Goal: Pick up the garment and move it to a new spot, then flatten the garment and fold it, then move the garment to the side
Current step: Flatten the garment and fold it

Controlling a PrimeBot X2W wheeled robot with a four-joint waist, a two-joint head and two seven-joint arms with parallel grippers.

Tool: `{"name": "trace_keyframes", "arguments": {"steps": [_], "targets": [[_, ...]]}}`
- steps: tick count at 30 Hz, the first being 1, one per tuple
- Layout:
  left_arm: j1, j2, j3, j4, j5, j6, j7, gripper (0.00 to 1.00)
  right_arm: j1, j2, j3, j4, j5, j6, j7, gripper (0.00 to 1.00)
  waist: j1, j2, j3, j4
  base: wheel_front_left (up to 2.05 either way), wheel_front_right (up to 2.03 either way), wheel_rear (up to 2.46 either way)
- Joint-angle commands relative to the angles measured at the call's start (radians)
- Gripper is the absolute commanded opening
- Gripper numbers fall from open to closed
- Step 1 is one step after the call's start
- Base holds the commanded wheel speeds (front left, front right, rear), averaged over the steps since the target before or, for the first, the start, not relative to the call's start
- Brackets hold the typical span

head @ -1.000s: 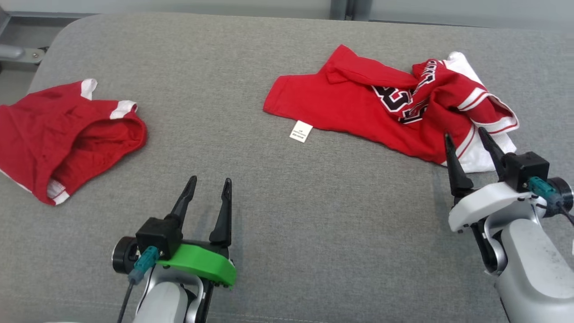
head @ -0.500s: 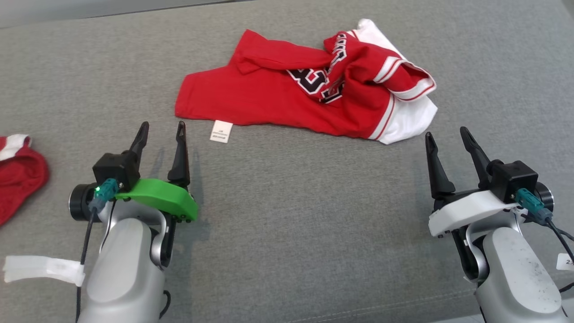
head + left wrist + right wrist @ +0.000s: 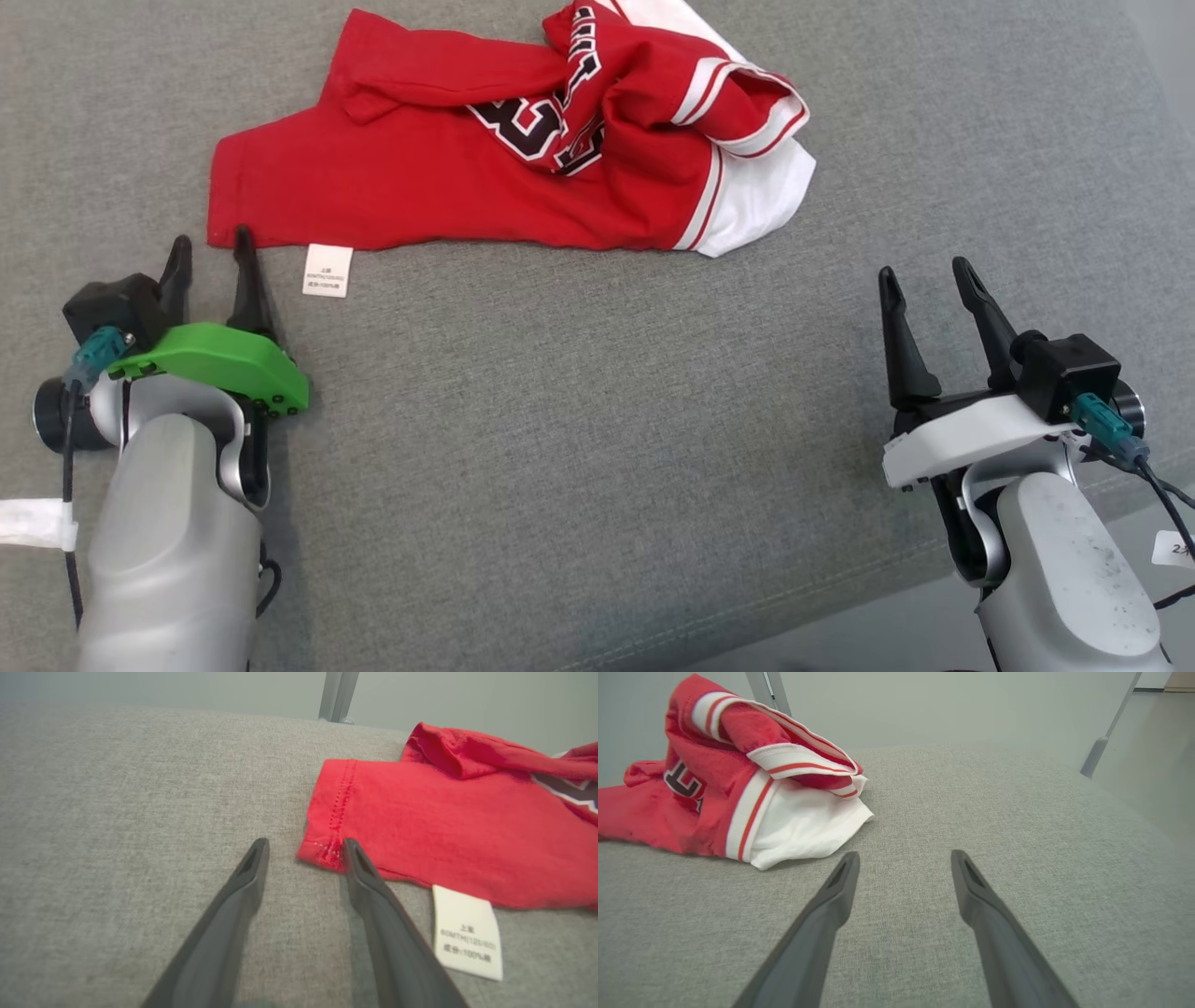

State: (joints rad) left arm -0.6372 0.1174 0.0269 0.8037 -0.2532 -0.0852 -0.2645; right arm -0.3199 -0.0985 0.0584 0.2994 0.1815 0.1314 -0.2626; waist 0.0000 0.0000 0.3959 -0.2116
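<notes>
The surface [image 3: 579, 420] was a wide pad covered in grey woven cloth, with a seam running near its front edge. Behind it stood a plain pale grey wall [image 3: 140, 686] with a metal post [image 3: 337, 695] against it. In the right wrist view a slanted metal leg [image 3: 1101, 749] stood on a pale floor past the far corner of the surface.

The garment [image 3: 448, 187], a red jersey with white trim and dark lettering, lay crumpled at the far middle of the surface. Its white-trimmed end was bunched up toward the right and its red hem lay flat toward the left. A white label [image 3: 328, 271] lay on the cloth just below that hem.

The left end effector [image 3: 211, 239] was spread at the garment's left hem corner, with its right fingertip at the corner's edge and nothing pinched. The right end effector [image 3: 923, 271] was spread wide over bare cloth, apart from the garment's white end, with nothing between them.
</notes>
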Motion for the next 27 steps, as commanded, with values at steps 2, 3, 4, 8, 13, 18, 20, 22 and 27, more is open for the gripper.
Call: {"name": "trace_keyframes", "arguments": {"steps": [2, 3, 4, 8, 13, 18, 20, 22, 27], "targets": [[-0.024, 0.01, 0.014, 0.031, 0.008, -0.002, 0.001, 0.05, -0.008, 0.006, -0.003, -0.008, -0.002, -0.001, -0.003, 1.0, 0.0, 0.0, 0.034, -0.029, 0.0, 0.0, 0.0], [-0.027, 0.009, 0.016, 0.035, 0.009, -0.005, 0.001, 0.0, -0.01, 0.007, -0.004, -0.006, -0.002, -0.001, -0.003, 1.0, 0.0, 0.0, 0.035, -0.029, 0.0, 0.0, 0.0], [-0.03, 0.006, 0.016, 0.037, 0.01, -0.01, 0.001, 0.0, -0.011, 0.007, -0.006, -0.004, 0.0, -0.001, -0.003, 1.0, 0.0, 0.0, 0.034, -0.027, 0.0, 0.0, 0.0], [-0.019, -0.007, 0.014, 0.027, 0.021, -0.022, 0.001, 0.0, -0.005, 0.004, -0.016, 0.009, 0.001, -0.001, -0.003, 1.0, 0.0, 0.0, 0.016, -0.007, 0.0, 0.0, 0.0], [0.045, -0.026, 0.054, -0.054, 0.027, -0.018, 0.001, 0.0, 0.019, 0.003, -0.027, 0.031, 0.011, -0.002, -0.003, 1.0, 0.0, 0.0, -0.038, 0.051, 0.0, 0.0, 0.0], [0.127, -0.048, 0.07, -0.113, 0.037, -0.016, 0.001, 0.0, 0.037, 0.007, -0.018, 0.057, 0.02, -0.002, -0.003, 1.0, 0.0, 0.0, -0.092, 0.115, 0.0, 0.0, 0.0], [0.171, -0.055, 0.074, -0.137, 0.041, -0.012, 0.001, 0.0, 0.048, 0.01, -0.014, 0.072, 0.024, -0.001, -0.003, 1.0, 0.0, 0.0, -0.118, 0.149, 0.0, 0.0, 0.0], [0.215, -0.058, 0.073, -0.151, 0.045, -0.013, 0.0, 0.0, 0.058, 0.012, -0.01, 0.086, 0.029, -0.001, -0.003, 1.0, 0.0, 0.0, -0.142, 0.182, 0.0, 0.0, 0.0], [0.316, -0.064, 0.058, -0.178, 0.044, -0.002, 0.0, 0.0, 0.08, 0.015, -0.013, 0.114, 0.035, -0.001, -0.003, 1.0, 0.0, 0.0, -0.183, 0.251, 0.0, 0.0, 0.0]]}}
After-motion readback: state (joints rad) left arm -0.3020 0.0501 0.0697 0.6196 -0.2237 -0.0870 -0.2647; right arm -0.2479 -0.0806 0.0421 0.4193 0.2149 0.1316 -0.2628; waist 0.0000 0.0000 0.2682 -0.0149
